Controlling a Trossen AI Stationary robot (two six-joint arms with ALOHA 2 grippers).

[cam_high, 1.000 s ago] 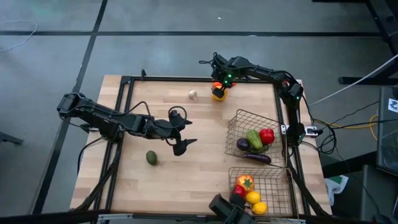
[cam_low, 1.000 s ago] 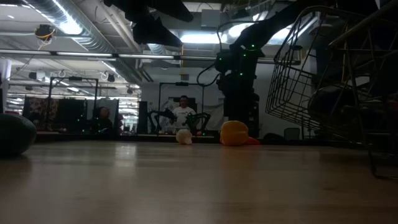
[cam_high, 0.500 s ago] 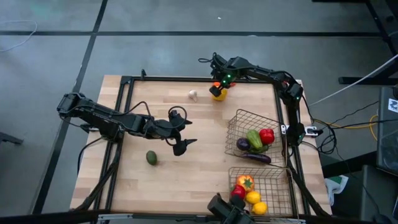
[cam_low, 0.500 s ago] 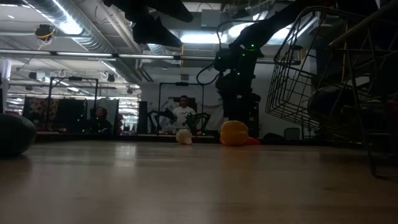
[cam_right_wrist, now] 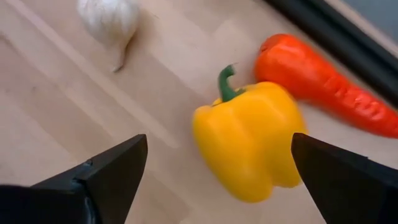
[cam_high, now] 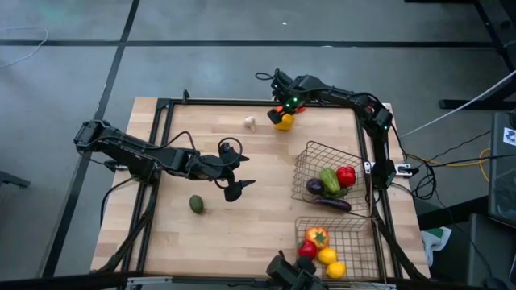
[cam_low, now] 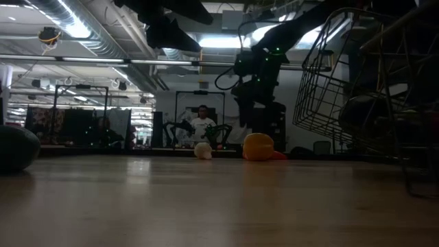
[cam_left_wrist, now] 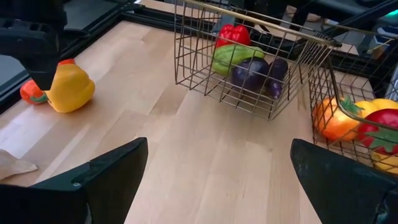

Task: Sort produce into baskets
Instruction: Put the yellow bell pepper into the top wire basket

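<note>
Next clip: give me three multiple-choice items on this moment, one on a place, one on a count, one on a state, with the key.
1. Where does the avocado lie?
A. in a basket
B. on the bare table, near the left gripper
C. against the yellow pepper

2. How many pieces lie loose at the table's far edge?
A. one
B. three
C. five

3. How do the right gripper's jaws stand?
A. open above the yellow pepper
B. shut on the garlic
C. shut on the carrot

Key: 1 B, the high view shows it alone on the wood. 2 B, garlic, yellow pepper and carrot. 3 A, the right wrist view shows both fingers spread wide with the pepper between them.
</note>
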